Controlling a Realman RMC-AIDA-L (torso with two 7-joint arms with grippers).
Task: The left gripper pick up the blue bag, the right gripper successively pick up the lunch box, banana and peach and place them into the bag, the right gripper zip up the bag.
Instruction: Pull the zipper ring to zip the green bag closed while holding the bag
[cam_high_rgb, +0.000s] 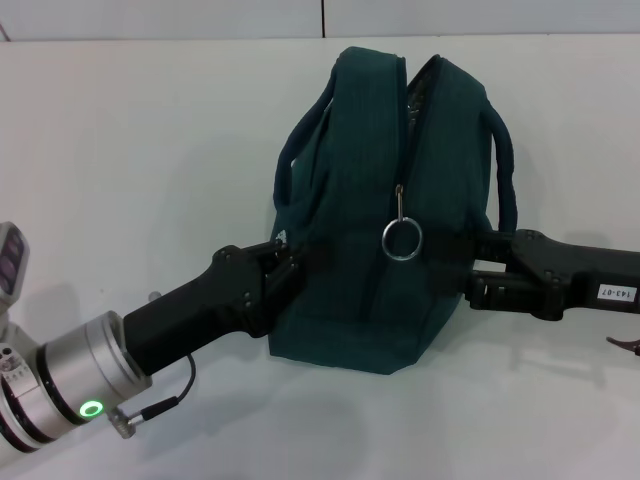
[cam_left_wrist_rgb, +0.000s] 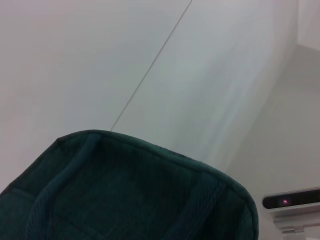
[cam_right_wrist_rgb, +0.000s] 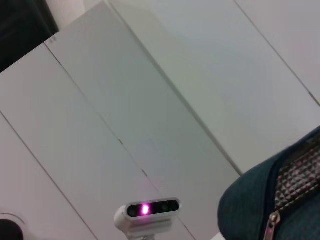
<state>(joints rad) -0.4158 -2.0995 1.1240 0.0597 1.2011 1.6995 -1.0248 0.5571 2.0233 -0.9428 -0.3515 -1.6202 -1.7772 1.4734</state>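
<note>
The blue bag stands upright on the white table, handles up, its ring zipper pull hanging down the near end. Near the top the zip line gapes a little. My left gripper is pressed against the bag's left side. My right gripper sits against the right side with its fingers apart and nothing clearly between them. The left wrist view shows the bag and a handle from close up. The right wrist view shows a corner of the bag with the zipper slider. Lunch box, banana and peach are out of view.
The white table stretches wide on both sides and behind the bag, ending at a white wall. A small camera unit stands off to the side. A dark cable end pokes in at the right edge.
</note>
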